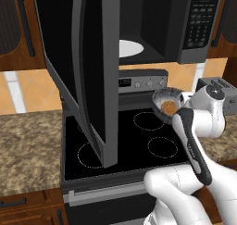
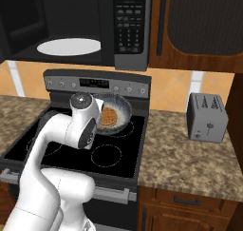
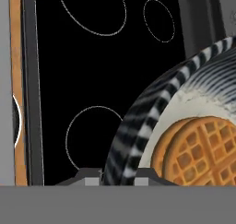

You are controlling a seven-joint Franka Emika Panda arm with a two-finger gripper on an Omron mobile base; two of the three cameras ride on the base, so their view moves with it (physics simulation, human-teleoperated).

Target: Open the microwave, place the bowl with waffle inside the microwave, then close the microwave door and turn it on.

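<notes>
bowl [image 3: 138, 140] rim pinched between the fingers [image 3: 90, 178].

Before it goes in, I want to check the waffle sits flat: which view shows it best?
The hand view: the waffle is close, its grid clear, lying in the bowl. The right base view shows it small; in the left base view the arm partly hides it.

Rendered home kitchen. Black glass-top stove [image 2: 95, 144] with ringed burners and a knobbed control panel, set between speckled brown stone counter [image 2: 190, 163] runs. Overhead, a dark-grey microwave [image 2: 128, 25] with keypad and white turntable, door [image 1: 88, 71] swung open. Small grey toaster [image 2: 205, 117] on the counter to the right. Warm brown wooden cabinets [image 2: 199, 25] above and drawers below, with dark handles. Orange-tan tiled backsplash behind.
</notes>
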